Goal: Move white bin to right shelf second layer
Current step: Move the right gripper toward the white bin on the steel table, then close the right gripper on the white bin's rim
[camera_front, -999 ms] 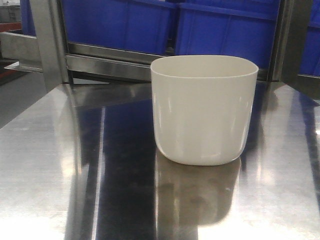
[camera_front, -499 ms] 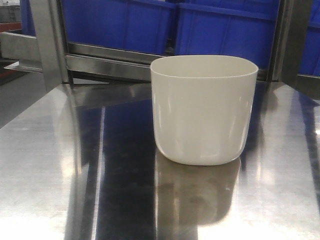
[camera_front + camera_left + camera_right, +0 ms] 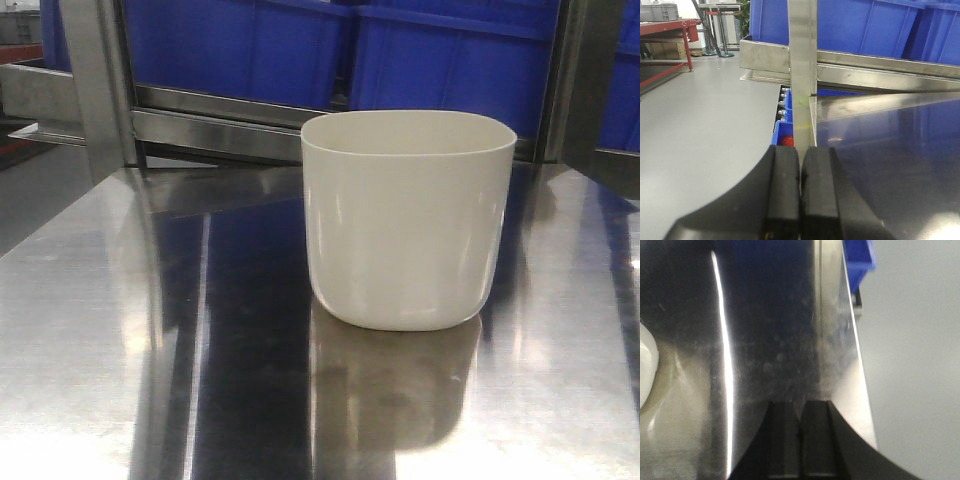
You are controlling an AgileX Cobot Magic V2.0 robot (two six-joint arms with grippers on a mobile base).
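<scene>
The left gripper's [image 3: 800, 151] fingers [image 3: 783, 190] are pressed pad to pad with no gap and nothing between them. Straight ahead of their tips rises an upright steel post [image 3: 802, 60], and the far-left corner of the steel tabletop [image 3: 890, 150] lies just to the right of that post. The mirror-like top stretches ahead and to the right of the fingers. To their left there is only open grey floor [image 3: 705, 115], with a red workbench [image 3: 665, 27] far off at the back. Beyond the post a horizontal steel rail [image 3: 865, 75] crosses the view, with blue crates [image 3: 855, 25] sitting above it.

The right gripper's [image 3: 800, 405] fingers [image 3: 815, 440] are likewise closed against each other and hold nothing. They hang over the tabletop [image 3: 775, 340], and its right edge runs close beside them on the right. Past that edge the floor lies bare. A blue crate corner [image 3: 860, 260] shows ahead and to the right. The white bin [image 3: 646, 365] shows only as a sliver at the far left, well apart from these fingers.

From the front, the white bin [image 3: 405, 220] stands upright on the tabletop [image 3: 150, 330], right of centre, with bare steel all round it and the rail [image 3: 220, 130] close behind its rim. No finger touches it. The roller tier itself shows only as a short column of rollers just left of the post ahead of the left gripper.
</scene>
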